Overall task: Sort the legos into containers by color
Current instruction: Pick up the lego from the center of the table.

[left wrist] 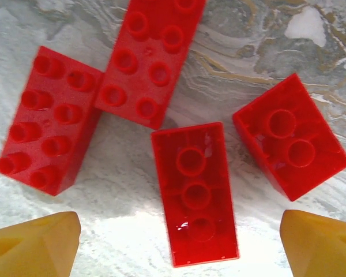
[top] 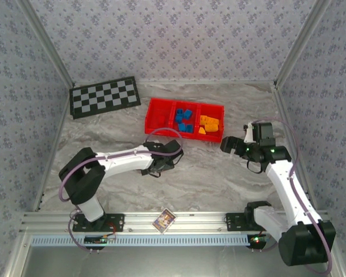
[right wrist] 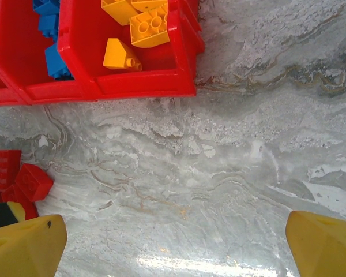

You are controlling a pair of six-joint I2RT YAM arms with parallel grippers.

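Upturned red lego (left wrist: 195, 193) lay on bench (left wrist: 121, 196), hollow side up, long axis pointing straight away from left hand (left wrist: 176, 245). Hand wide open, straddling its near end, touching nothing.

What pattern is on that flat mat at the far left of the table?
The flat mat has a black-and-grey checkerboard pattern, clearest from the top camera.
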